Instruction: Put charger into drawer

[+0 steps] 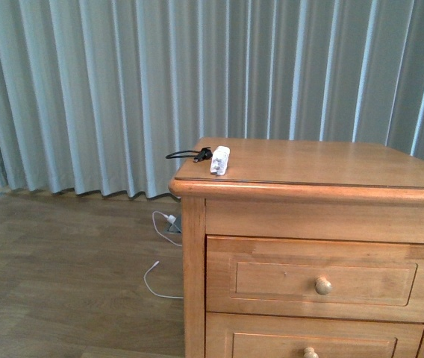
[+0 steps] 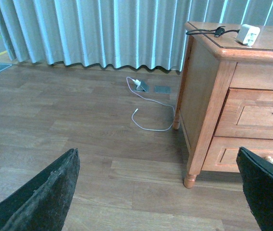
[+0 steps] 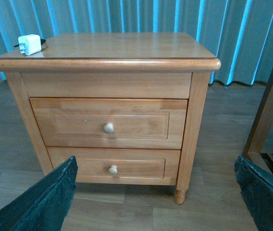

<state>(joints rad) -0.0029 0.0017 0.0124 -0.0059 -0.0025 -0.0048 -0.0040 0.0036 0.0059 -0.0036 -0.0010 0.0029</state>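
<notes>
Charger on top, drawer shut: nothing done yet.

The charger lay near the left edge of the cabinet top, with its black cable looped beside it. The drawer was fully shut, so I think the first step was to open it. An end effector would need to pinch the round knob and pull straight out. The left end effector and the right end effector were both spread wide and held nothing, well apart from the cabinet. I counted one charger, two drawers (the lower drawer shut too), two knobs, and one white cable on the floor.
</notes>
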